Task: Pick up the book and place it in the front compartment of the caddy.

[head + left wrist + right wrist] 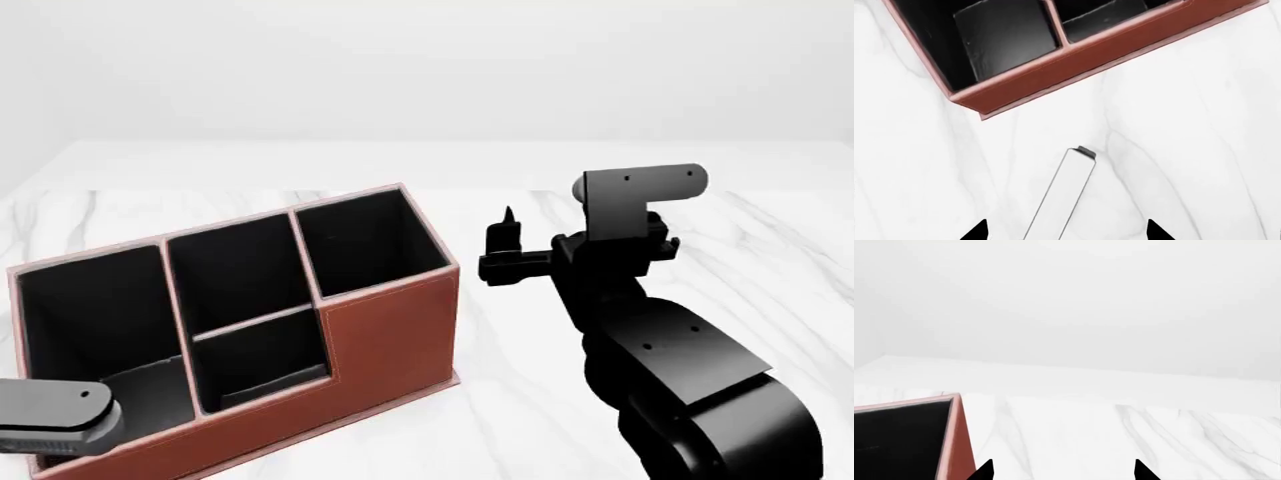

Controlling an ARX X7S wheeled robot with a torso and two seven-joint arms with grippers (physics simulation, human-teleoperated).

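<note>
The caddy (387, 340) is a reddish-brown box with black pockets, standing on the white marble table at the left of the head view. Its outer wall (1107, 50) and two pockets show in the left wrist view. There, the book (1066, 190) appears edge-on as a long white strip with a black tip, its far end pointing at the caddy and a short way from it. My left gripper (1067, 231) is open, its black fingertips (979, 231) wide on either side of the book and not touching it. My right gripper (505, 240) hovers open and empty, right of the caddy.
White marble table (534, 420) runs to a pale wall at the back. The right wrist view shows one corner of the caddy (954, 440) and bare marble (1121, 430). Part of my left arm (54, 415) covers the caddy's near left corner in the head view.
</note>
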